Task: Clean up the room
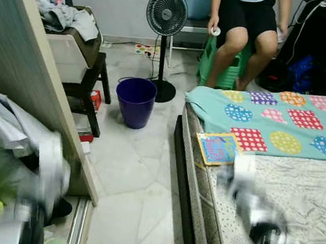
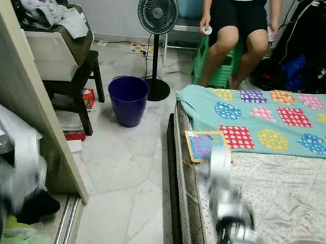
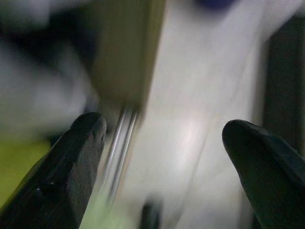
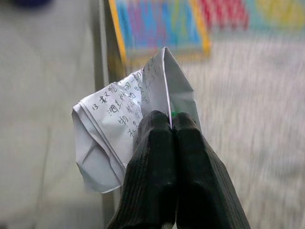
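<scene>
**Paper scrap pinched for disposal**

Crumpled white handwritten paper sheet [image 4: 125, 125] sits clamped between the fingers of my right end effector [image 4: 170, 125], above the bed's edge near the colourful picture book [image 1: 218, 148]. It is light, limp and tears easily; I judge a firm pinch on the folded ridge best. My left end effector [image 3: 164, 138] is spread wide, empty. The purple plastic bin [image 1: 135, 101] stands on the floor, well apart.

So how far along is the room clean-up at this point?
Early going. In hand: the right gripper has its jaws shut on a crumpled sheet of paper with handwriting, held over the bed edge. The left gripper is open and holds nothing. Left to do: probably dropping the paper in the purple bin across the floor. The colourful book lies on the bed, and clothes sit piled on the cabinet.
</scene>
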Available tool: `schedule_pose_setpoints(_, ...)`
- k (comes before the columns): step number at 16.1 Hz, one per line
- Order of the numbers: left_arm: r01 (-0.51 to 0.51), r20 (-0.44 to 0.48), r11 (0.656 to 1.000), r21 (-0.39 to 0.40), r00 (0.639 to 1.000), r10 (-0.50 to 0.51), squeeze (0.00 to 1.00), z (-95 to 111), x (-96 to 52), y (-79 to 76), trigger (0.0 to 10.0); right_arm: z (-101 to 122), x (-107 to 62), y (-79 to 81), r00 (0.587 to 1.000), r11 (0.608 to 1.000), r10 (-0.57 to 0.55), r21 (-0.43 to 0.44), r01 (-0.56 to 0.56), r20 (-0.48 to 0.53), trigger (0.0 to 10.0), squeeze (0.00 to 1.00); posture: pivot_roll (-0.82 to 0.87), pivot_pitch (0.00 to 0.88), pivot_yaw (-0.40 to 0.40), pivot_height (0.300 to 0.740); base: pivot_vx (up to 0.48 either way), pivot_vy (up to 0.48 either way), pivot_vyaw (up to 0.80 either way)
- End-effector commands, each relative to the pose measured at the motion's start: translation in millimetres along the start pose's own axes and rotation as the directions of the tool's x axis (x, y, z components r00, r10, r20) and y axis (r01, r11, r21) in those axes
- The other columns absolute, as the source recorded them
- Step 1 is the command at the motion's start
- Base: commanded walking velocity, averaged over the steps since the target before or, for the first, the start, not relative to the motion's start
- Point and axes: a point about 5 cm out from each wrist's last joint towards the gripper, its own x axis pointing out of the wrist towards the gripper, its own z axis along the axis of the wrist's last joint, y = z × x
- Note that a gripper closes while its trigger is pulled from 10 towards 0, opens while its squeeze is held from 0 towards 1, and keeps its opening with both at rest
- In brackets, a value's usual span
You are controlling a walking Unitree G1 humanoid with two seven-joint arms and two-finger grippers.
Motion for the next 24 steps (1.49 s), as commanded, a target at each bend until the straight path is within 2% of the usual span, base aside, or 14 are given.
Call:
schedule_pose_setpoints(1,-0.016,-0.039,0.998,0.052,0.999,0.018,0.00,-9.7,-0.3,0.9,10.0,0.7,0.0,2.2,1.000,1.000,0.001,-0.001,-0.001,-0.005,10.0,0.00,-0.16,0.000,0.012,0.740,0.000,0.000,0.00)
schedule_pose_setpoints(2,-0.018,-0.115,0.994,0.104,0.993,0.030,0.00,-40.0,-3.0,3.3,10.0,-22.7,-2.9,4.8,0.997,0.998,0.023,-0.057,-0.028,-0.074,10.0,0.00,-0.17,0.000,0.005,0.740,0.000,0.000,0.00)
schedule_pose_setpoints(4,-0.020,-0.170,0.997,0.078,0.985,0.033,0.00,-64.4,-6.2,0.7,10.0,-50.4,-7.7,0.7,0.983,0.999,0.042,-0.019,-0.046,-0.178,10.0,0.00,-0.15,0.000,-0.021,0.740,0.000,0.000,0.00)
schedule_pose_setpoints(6,-0.003,-0.174,0.998,0.064,0.985,0.014,0.00,-69.4,-6.6,-4.4,10.0,-61.7,-10.3,-1.5,0.975,0.995,0.067,-0.058,-0.081,-0.211,10.0,0.00,-0.14,0.000,-0.028,0.740,0.000,0.000,0.00)
schedule_pose_setpoints(8,0.029,-0.192,0.986,0.162,0.981,0.003,0.00,-70.3,-6.3,-10.1,10.0,-77.7,-14.9,2.1,0.955,0.986,0.118,-0.082,-0.145,-0.273,10.0,0.00,-0.13,0.000,-0.027,0.740,0.000,0.000,0.00)
schedule_pose_setpoints(10,0.059,-0.216,0.975,0.215,0.976,-0.011,0.00,-72.0,-6.0,-19.8,10.0,-81.8,-16.4,5.3,0.948,0.979,0.145,-0.095,-0.178,-0.283,10.0,0.00,-0.13,0.000,-0.020,0.740,0.000,0.000,0.00)
schedule_pose_setpoints(11,0.085,-0.217,0.966,0.245,0.976,-0.030,0.00,-71.6,-5.4,-29.2,10.0,-82.3,-16.5,2.4,0.950,0.978,0.137,-0.113,-0.174,-0.279,10.0,0.00,-0.14,0.000,-0.017,0.740,0.000,0.000,0.00)
schedule_pose_setpoints(12,0.083,-0.218,0.967,0.241,0.976,-0.029,0.00,-72.4,-5.6,-30.3,10.0,-84.7,-17.0,-1.8,0.952,0.978,0.127,-0.124,-0.167,-0.280,10.0,0.00,-0.14,0.000,-0.018,0.740,0.000,0.000,0.00)
schedule_pose_setpoints(16,0.042,-0.259,0.981,0.191,0.966,0.009,0.00,-98.2,-12.0,-16.9,10.0,-106.8,-24.4,-25.9,0.947,0.980,0.061,-0.160,-0.116,-0.316,10.0,0.00,-0.14,0.000,-0.023,0.740,0.000,0.000,0.00)
schedule_pose_setpoints(17,0.031,-0.284,0.982,0.189,0.959,0.024,0.00,-110.1,-15.7,-10.7,10.0,-118.7,-29.3,-30.7,0.941,0.985,0.056,-0.133,-0.106,-0.335,10.0,0.00,-0.12,0.000,-0.026,0.740,0.000,0.000,0.00)
schedule_pose_setpoints(20,-0.013,-0.328,0.974,0.224,0.940,0.088,0.00,-133.0,-25.7,13.4,10.0,-145.8,-41.7,-33.2,0.919,0.980,0.049,-0.161,-0.121,-0.392,10.0,0.00,-0.09,0.000,-0.033,0.740,0.000,0.000,0.00)
schedule_pose_setpoints(21,-0.042,-0.331,0.971,0.236,0.936,0.121,0.00,-135.2,-29.2,29.9,10.0,-149.9,-43.7,-30.4,0.913,0.969,0.065,-0.194,-0.154,-0.402,10.0,0.00,-0.08,0.000,-0.042,0.740,0.000,0.000,0.00)
schedule_pose_setpoints(22,-0.053,-0.326,0.972,0.229,0.937,0.128,0.00,-133.8,-29.8,35.5,10.0,-147.6,-42.5,-29.6,0.915,0.968,0.073,-0.192,-0.160,-0.396,10.0,0.00,-0.07,0.000,-0.046,0.740,0.000,0.000,0.00)
schedule_pose_setpoints(24,-0.091,-0.268,0.976,0.196,0.953,0.143,0.00,-118.6,-30.0,57.4,10.0,-142.0,-40.7,8.3,0.935,0.979,0.102,-0.131,-0.155,-0.338,10.0,0.00,-0.08,0.000,-0.024,0.740,0.000,0.000,0.00)
